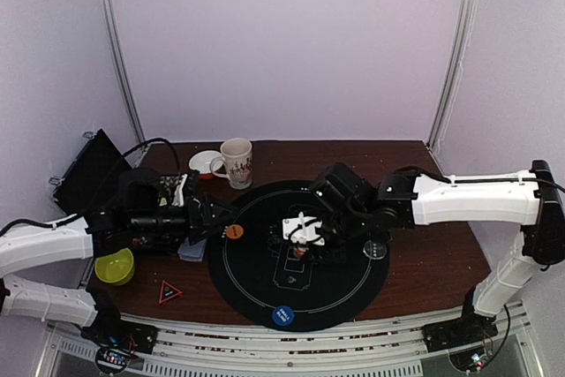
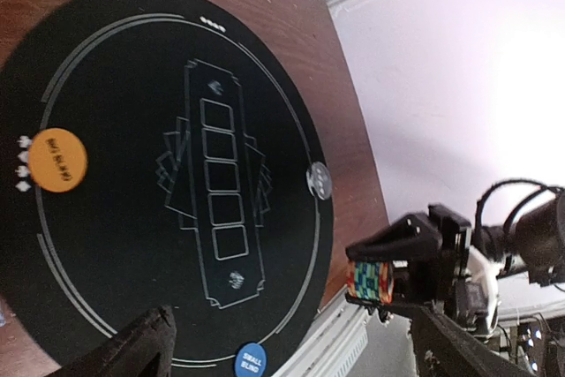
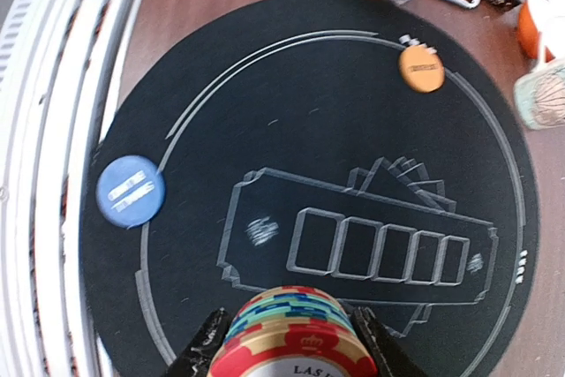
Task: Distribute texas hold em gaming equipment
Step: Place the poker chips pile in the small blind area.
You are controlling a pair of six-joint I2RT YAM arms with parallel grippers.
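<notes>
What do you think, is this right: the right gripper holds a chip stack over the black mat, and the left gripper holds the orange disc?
No: the left wrist view shows the orange disc lying on the black mat, not in the left gripper.

My left arm reaches rightward, left gripper spread wide and empty. My right arm stretches leftward, right gripper pointing down, clamped around a chip stack.

Big round black mat on brown wood surface, orange disc on its L edge, blue disc on near edge, clear disc on R edge, white mug just behind, striped chip stack in right tool over mat ctr.
</notes>
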